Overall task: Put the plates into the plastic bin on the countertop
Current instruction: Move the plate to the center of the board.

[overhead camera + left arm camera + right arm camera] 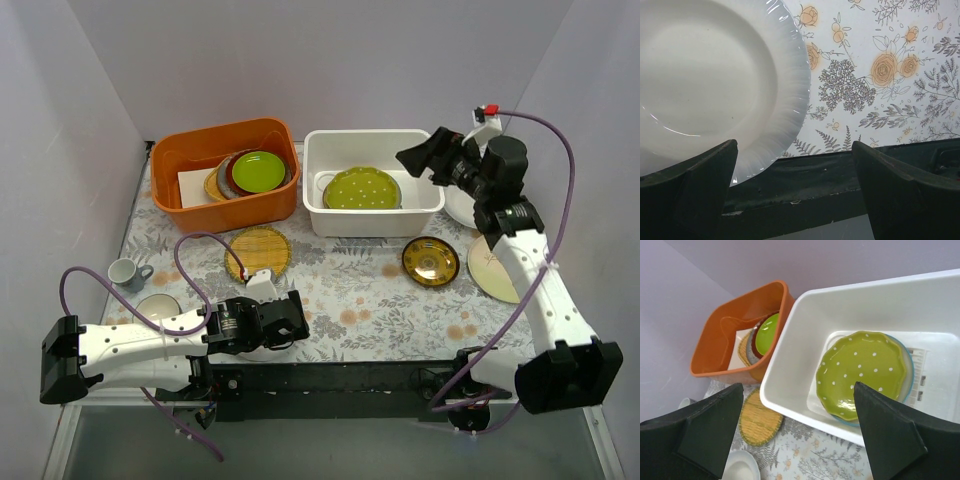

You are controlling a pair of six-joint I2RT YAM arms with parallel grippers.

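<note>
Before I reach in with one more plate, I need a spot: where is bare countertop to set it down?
Bare countertop lies in front of the plastic bin, between the woven yellow plate and the dark-and-gold plate. Crowded: the right side, with the tan plate and right arm; the near left, with the cup and left end effector.

You see a white bin, a green plate with white dots, an orange tub, a woven yellow plate, and a pale grey floral worktop.
</note>
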